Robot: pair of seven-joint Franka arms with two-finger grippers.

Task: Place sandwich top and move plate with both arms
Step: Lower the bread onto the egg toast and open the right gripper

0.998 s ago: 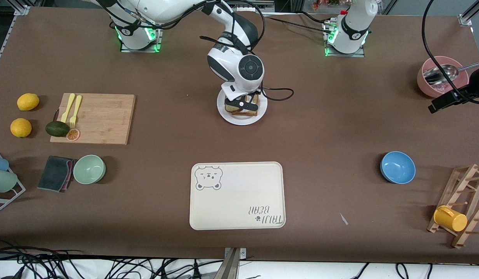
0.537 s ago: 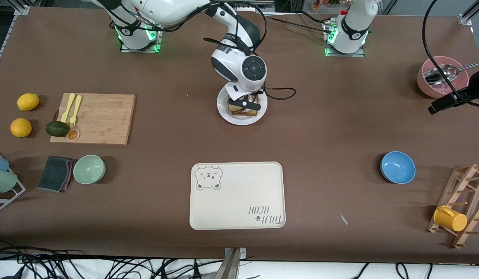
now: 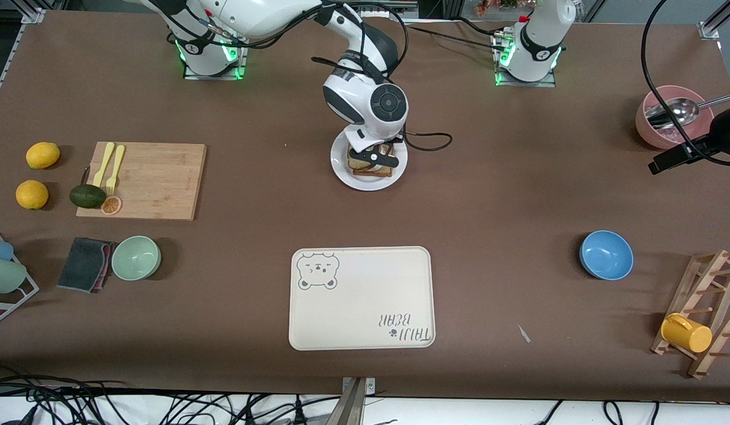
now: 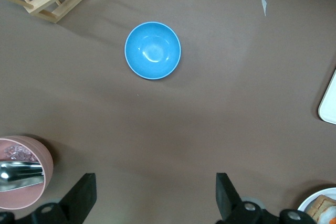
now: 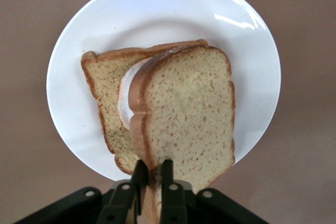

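The sandwich top (image 5: 189, 108), a speckled brown slice with a darker crust, leans tilted over a lower slice (image 5: 102, 82) that bears a fried egg (image 5: 126, 95) on the white plate (image 5: 157, 9). My right gripper (image 5: 153, 165) is shut on the sandwich top's bottom edge, one finger against each face. In the front view that gripper (image 3: 374, 158) hangs over the plate (image 3: 365, 183), between the two bases. My left gripper (image 4: 156, 182) is open and holds nothing. It hangs above bare table (image 3: 660, 164) beside the pink bowl (image 3: 672, 124).
The cream bear-print tray (image 3: 362, 298) lies nearer the front camera than the plate. A blue bowl (image 4: 153, 50) and a wooden rack (image 3: 704, 313) with a yellow cup stand toward the left arm's end. Toward the right arm's end are the cutting board (image 3: 143, 180), lemons, a green bowl and a cloth.
My right gripper has shifted a little toward the left arm's end over the plate, with the slice still in it. The left gripper has edged slightly inward.
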